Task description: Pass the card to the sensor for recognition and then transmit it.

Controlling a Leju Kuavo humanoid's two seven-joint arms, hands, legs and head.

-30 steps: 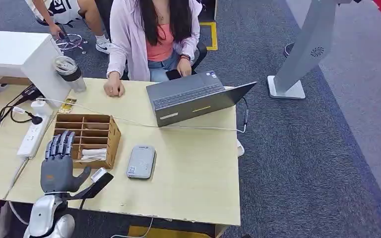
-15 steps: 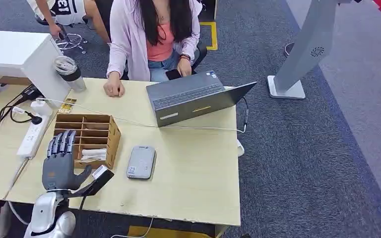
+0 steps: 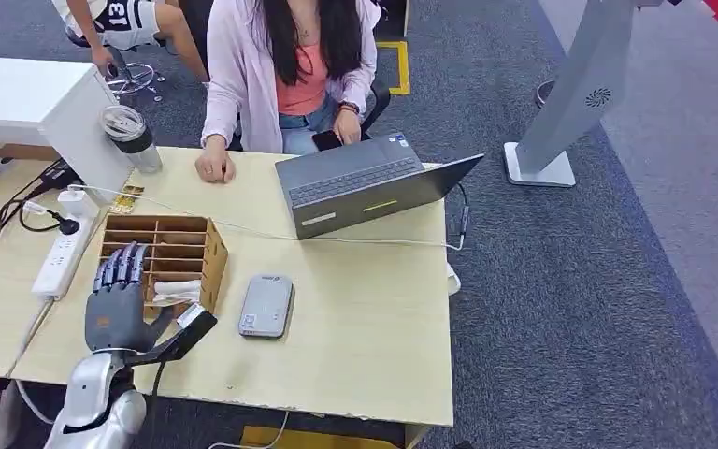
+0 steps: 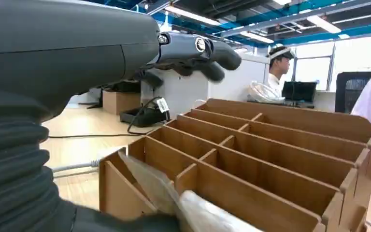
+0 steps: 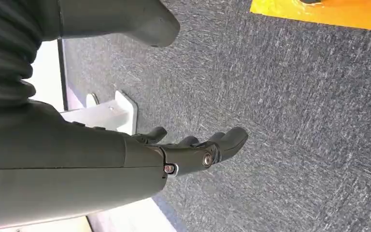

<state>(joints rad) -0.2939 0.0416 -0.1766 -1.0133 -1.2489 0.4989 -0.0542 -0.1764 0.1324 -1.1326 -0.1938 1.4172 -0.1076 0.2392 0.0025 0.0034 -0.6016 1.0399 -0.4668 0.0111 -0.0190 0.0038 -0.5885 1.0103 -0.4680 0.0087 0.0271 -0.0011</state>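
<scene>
A wooden divider box (image 3: pixel 185 245) stands on the left part of the pale table (image 3: pixel 365 327). In its nearest slot lies a white card in clear wrap (image 3: pixel 176 291), seen close in the left wrist view (image 4: pixel 150 184). My left hand (image 3: pixel 117 307) hovers at the box's near left corner with its fingers stretched out over the slots and its thumb out to the right, holding nothing; the fingers (image 4: pixel 207 50) reach above the box (image 4: pixel 280 159). The grey card sensor (image 3: pixel 265 306) lies flat just right of the box. My right hand (image 5: pixel 125 159) hangs over carpet, fingers apart and empty.
A person (image 3: pixel 285 65) sits behind the table, one hand resting on it, at an open grey laptop (image 3: pixel 365 182). A white cable runs across the table. A power strip (image 3: pixel 61 257) and a tumbler (image 3: pixel 131 137) stand at the left. A grey stand (image 3: pixel 570 103) rises from the carpet.
My left hand has crept forward and slightly right, closer over the box's near slots. The card, sensor and laptop have not moved.
</scene>
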